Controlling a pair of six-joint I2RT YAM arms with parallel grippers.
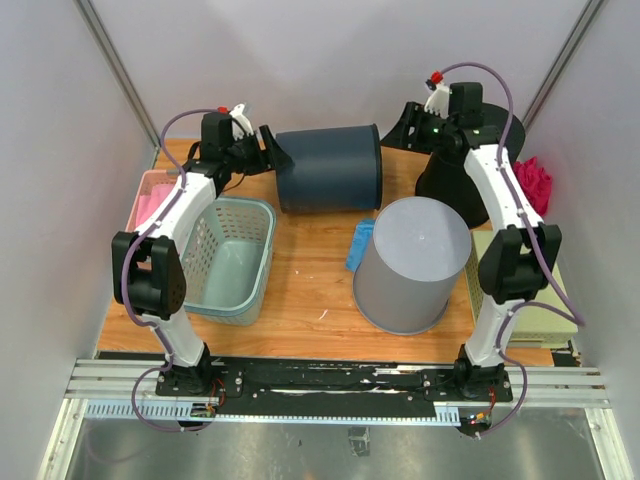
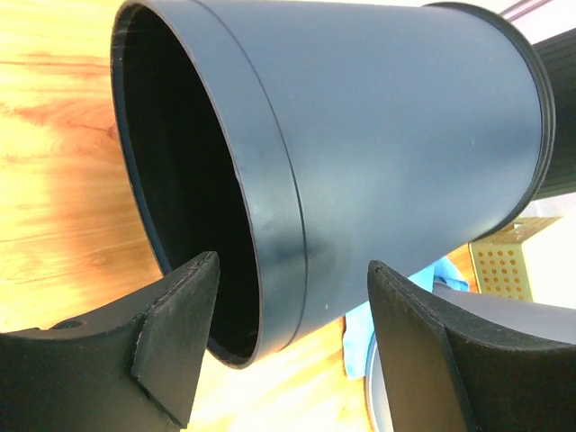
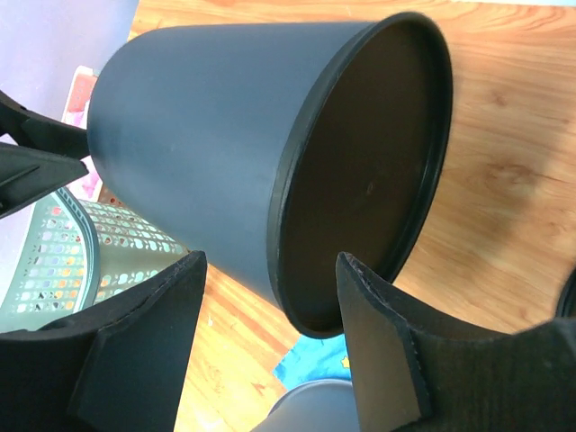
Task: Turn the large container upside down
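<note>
- Left gripper (image 1: 270,152) — jaws apart, straddling the mouth rim of the large container (image 1: 330,168), clamping nothing.
- Right gripper (image 1: 398,128) — jaws wide, facing the container's base, empty.
- Container: one, dark blue, on its side at the far middle of the table (image 1: 310,300).
- Nearby, one each: grey bin (image 1: 412,262), closed end up; blue cloth (image 1: 360,245) beside it; green basket (image 1: 232,258).

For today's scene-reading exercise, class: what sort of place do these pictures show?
Probably a robotics lab cell: a left arm and right arm bolted to a metal rail, plain walls around the table, and a dark bin and basket as likely props.
</note>
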